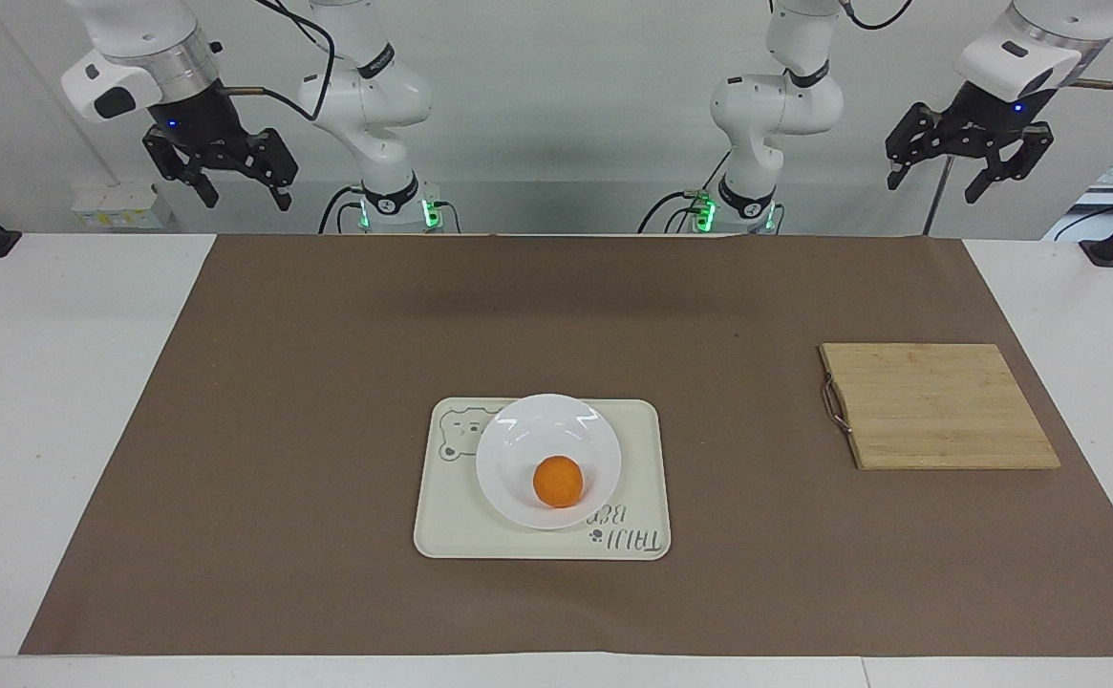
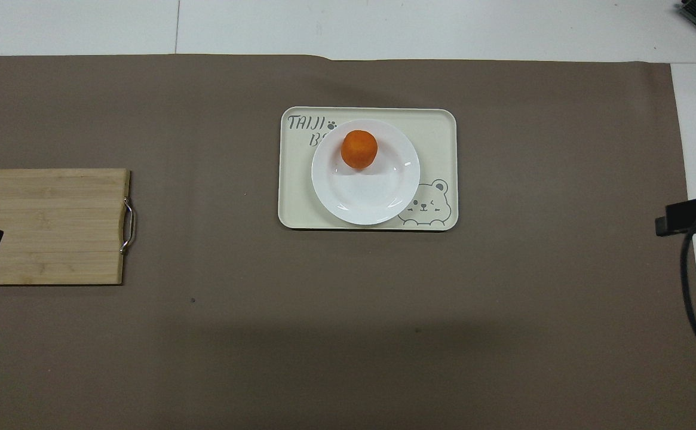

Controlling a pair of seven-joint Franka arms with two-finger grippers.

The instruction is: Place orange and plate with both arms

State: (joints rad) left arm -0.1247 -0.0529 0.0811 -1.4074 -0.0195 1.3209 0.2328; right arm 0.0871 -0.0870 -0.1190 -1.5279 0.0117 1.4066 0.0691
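The orange (image 1: 558, 481) (image 2: 359, 149) lies in the white plate (image 1: 518, 449) (image 2: 367, 200), on the part of it farther from the robots. The plate rests on the cream bear-print tray (image 1: 451, 521) (image 2: 437, 128) at the middle of the brown mat. My right gripper (image 1: 220, 177) is open and empty, raised high at the right arm's end of the table. My left gripper (image 1: 970, 158) is open and empty, raised high at the left arm's end. Only their tips show in the overhead view.
A bamboo cutting board (image 1: 938, 406) (image 2: 46, 226) with a metal handle lies on the mat toward the left arm's end. The brown mat (image 1: 279, 430) covers most of the white table.
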